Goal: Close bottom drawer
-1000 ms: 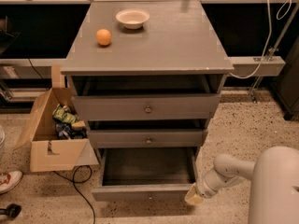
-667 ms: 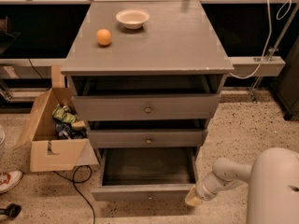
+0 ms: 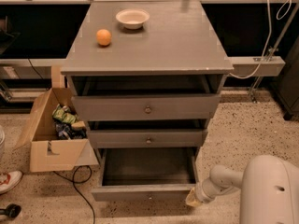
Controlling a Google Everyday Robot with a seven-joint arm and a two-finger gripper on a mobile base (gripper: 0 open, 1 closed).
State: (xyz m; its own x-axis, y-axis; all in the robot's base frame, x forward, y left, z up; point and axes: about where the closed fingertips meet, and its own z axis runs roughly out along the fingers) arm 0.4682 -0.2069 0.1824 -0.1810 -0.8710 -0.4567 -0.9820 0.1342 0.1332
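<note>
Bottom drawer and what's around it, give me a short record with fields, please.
bottom drawer: pulled well out, open
gripper: low, at that drawer's front right corner
middle drawer: slightly out
top drawer: slightly out
cabinet top: orange and white bowl, apart
floor, left: open cardboard box with packets inside

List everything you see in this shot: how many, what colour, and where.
cabinet: one, grey, centre
top drawer: one, grey, under the cabinet top
middle drawer: one, grey, below the top drawer
bottom drawer: one, grey, lowest, pulled far out
orange: one, orange, cabinet top, left
bowl: one, white, cabinet top, back
cardboard box: one, brown, floor left of cabinet
cable: one, black, floor beside box
shoe: one, white and red, floor, far left
arm: one, white, lower right
end effector: one, pale, at bottom drawer's front right corner
</note>
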